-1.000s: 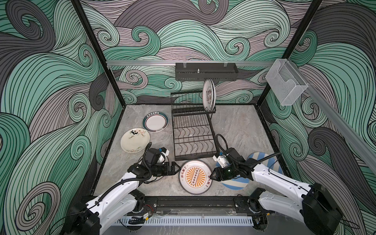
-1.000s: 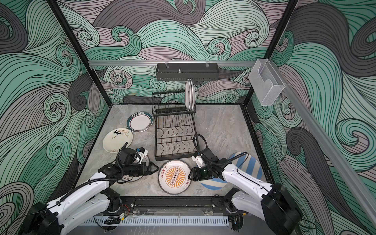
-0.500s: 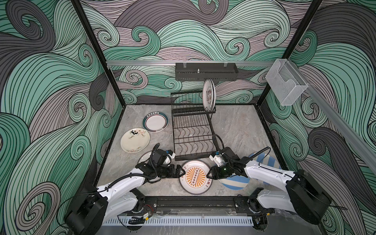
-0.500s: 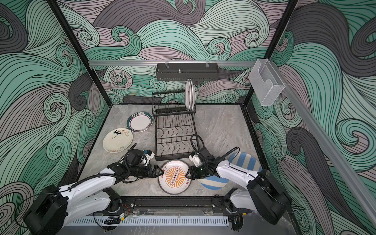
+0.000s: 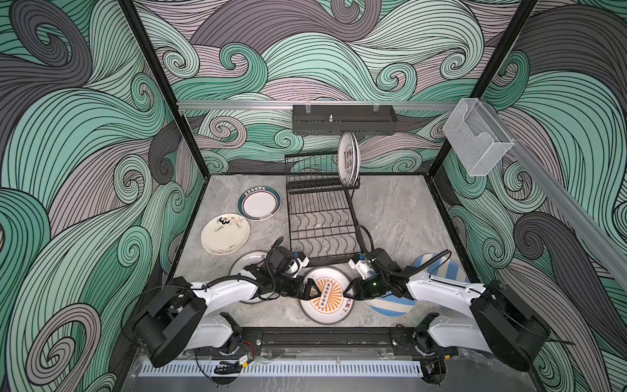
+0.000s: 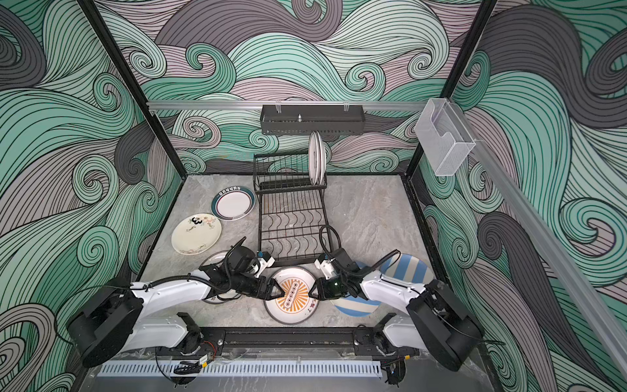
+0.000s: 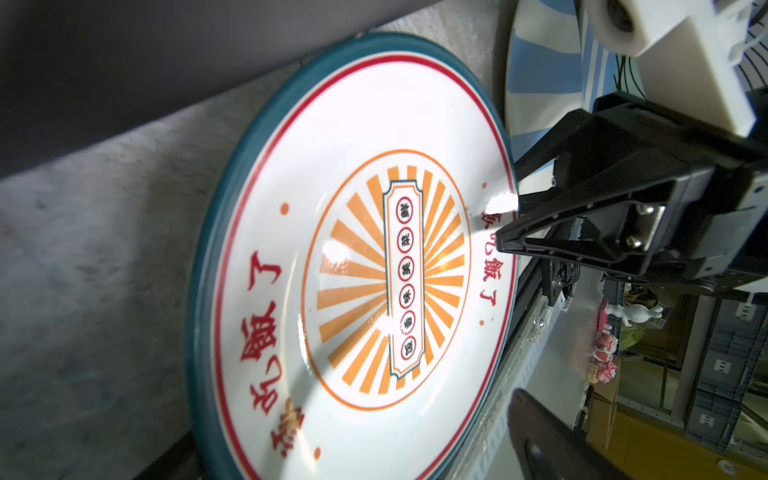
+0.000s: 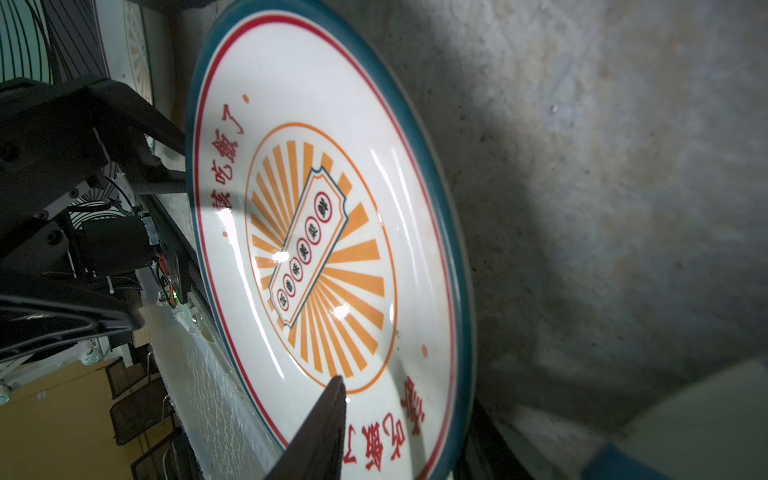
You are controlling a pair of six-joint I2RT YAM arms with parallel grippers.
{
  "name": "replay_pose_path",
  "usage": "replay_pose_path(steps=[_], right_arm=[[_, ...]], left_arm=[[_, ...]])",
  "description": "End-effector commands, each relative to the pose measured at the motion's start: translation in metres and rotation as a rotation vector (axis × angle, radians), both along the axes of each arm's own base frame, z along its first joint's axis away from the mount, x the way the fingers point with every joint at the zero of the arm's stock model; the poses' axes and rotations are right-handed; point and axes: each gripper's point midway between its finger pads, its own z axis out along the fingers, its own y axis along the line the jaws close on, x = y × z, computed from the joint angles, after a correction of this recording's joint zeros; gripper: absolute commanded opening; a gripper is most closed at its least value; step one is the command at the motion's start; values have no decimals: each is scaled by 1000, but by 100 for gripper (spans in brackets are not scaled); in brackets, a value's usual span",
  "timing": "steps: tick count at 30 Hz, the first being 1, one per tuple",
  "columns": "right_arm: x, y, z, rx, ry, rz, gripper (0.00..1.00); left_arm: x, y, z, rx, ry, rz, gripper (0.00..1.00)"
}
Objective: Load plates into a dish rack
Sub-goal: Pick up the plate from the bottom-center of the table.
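An orange-sunburst plate (image 5: pixel 326 296) (image 6: pixel 291 296) lies flat near the table's front edge, between my two grippers. My left gripper (image 5: pixel 308 291) is open wide at its left rim, and one finger (image 7: pixel 540 432) shows beside the plate (image 7: pixel 353 257). My right gripper (image 5: pixel 349 294) straddles the right rim. One of its fingers (image 8: pixel 326 419) lies over the plate's face (image 8: pixel 324 232) and the other sits under the rim. Whether they pinch it does not show. The dish rack (image 5: pixel 320 217) stands behind, with two plates (image 5: pixel 348 159) upright in its upper tier.
A teal-rimmed plate (image 5: pixel 259 203) and a cream plate (image 5: pixel 225 233) lie left of the rack. Another plate (image 5: pixel 246 263) sits under my left arm. Two blue-striped plates (image 5: pixel 437 268) (image 5: pixel 390 305) lie under my right arm. On the back wall hangs a black shelf (image 5: pixel 344 118), and on the right wall a clear box (image 5: pixel 476 142).
Both arms have moved inward to the sunburst plate. My left gripper reached its left rim. My right gripper slid onto its right rim and its jaws have narrowed.
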Motion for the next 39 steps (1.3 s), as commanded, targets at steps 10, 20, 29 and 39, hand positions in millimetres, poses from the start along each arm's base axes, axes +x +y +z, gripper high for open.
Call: replay_pose_path(steps=[10,20,29,39], right_arm=[[8,7,18,149,-10,-89,32],[15,7,29,196,-18,-128,20],[19,3,44,193,-40,-158,6],[37,-29,84,164,-130,-254,0]], left_arm=[[4,-15,8,-9,-18,-39,99],[3,-21,9,-7,-15,-58,99],[9,-27,23,-15,-24,-59,99],[40,2,44,160,-191,21,99]])
